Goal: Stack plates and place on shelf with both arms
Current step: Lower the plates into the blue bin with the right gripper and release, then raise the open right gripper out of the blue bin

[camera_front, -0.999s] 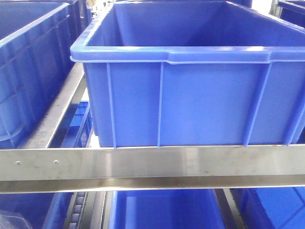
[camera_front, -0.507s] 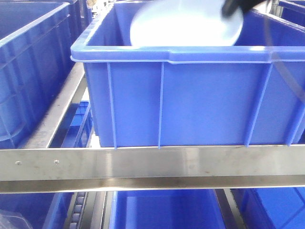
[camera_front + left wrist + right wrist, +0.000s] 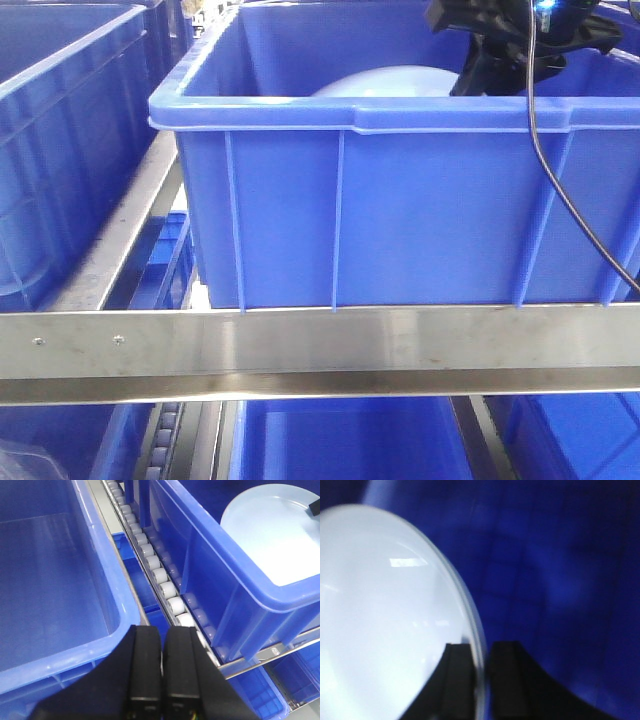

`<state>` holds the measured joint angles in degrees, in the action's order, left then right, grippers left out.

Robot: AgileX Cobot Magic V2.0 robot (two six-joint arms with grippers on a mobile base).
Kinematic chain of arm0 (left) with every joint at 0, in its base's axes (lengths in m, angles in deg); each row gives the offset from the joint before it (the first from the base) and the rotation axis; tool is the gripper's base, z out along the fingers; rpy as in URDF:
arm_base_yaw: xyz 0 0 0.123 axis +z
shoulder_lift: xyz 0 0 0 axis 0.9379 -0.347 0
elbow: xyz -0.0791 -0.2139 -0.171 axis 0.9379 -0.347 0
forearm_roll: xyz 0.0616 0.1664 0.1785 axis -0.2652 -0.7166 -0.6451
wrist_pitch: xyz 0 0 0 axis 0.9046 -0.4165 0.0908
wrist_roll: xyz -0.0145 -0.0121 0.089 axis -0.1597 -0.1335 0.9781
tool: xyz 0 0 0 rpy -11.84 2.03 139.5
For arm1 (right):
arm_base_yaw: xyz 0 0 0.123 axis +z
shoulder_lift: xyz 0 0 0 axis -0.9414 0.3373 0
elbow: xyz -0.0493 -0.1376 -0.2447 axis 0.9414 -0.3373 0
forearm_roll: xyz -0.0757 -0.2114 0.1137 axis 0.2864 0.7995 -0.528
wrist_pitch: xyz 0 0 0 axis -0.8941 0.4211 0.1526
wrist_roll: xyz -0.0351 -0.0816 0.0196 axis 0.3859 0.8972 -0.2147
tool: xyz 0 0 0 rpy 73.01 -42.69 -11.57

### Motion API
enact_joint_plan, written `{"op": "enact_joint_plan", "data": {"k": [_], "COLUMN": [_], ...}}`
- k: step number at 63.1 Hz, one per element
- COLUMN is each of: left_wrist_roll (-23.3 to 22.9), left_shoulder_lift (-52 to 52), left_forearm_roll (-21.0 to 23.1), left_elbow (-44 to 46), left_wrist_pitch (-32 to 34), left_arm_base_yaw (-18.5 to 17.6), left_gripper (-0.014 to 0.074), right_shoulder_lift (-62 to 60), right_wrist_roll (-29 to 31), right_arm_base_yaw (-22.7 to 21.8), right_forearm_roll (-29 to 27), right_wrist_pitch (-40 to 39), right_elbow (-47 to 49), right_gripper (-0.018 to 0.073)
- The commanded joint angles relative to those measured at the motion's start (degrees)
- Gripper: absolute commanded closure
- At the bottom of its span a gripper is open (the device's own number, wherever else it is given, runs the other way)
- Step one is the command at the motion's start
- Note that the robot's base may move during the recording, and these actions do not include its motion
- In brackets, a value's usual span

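a: your right end effector [image 3: 476,680] is clamped on the rim of the plates [image 3: 385,625]. in the right wrist view the pale edge runs down between the two dark fingers [image 3: 457,680], one on each face. i can't tell whether it's one plate or two in the grip.

b: where do you have the plates sitting?

a: inside the big blue crate [image 3: 400,210] on the shelf [image 3: 320,345]. from the front you only see a pale dome [image 3: 395,82] above the crate's near rim, with the right end effector [image 3: 480,70] at its right side and a black cable [image 3: 560,190] hanging down over the crate's front wall. in the left wrist view the plates [image 3: 272,540] appear to lie low in the crate [image 3: 220,560], close to flat; whether they touch the bottom, you can't tell.

b: and your left side?

a: left end effector [image 3: 162,665] has its fingers pressed together, nothing between them. it hangs over the roller track [image 3: 155,570] between that crate and another blue crate [image 3: 55,590] on its left, well apart from the plates.
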<state>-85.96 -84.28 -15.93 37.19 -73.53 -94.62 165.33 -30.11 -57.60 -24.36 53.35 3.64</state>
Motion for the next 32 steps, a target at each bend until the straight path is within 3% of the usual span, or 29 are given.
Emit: {"op": "enact_joint_plan", "data": {"k": [1,8,22,29,32], "left_wrist_roll": [-0.55,-0.55,-0.55,-0.55,-0.55], "left_shoulder_lift": [0.14,0.14,0.14,0.14,0.14], "left_forearm_roll": [-0.08,-0.08,-0.08,-0.08,-0.08], "left_elbow": [1.74,1.74,1.74,1.74,1.74], "left_wrist_pitch": [4.82,4.82,4.82,4.82,4.82], "left_arm_base_yaw": [0.14,0.14,0.14,0.14,0.14], "left_gripper": [0.0512,0.0512,0.0512,0.0512,0.0512], "right_shoulder_lift": [-2.84,-2.84,-5.1,-8.82,-10.86], "right_wrist_roll": [0.44,0.44,0.44,0.44,0.44], "right_arm_base_yaw": [-0.27,-0.27,-0.27,-0.27,-0.27], "right_forearm_roll": [-0.63,-0.63,-0.63,-0.63,-0.63], "right_wrist_pitch": [-2.34,-1.04,1.92,1.92,2.08], "right_elbow": [2.31,2.62,5.28,5.64,5.64], "right_gripper": [0.0131,0.0046,0.0055,0.0124,0.0196]}}
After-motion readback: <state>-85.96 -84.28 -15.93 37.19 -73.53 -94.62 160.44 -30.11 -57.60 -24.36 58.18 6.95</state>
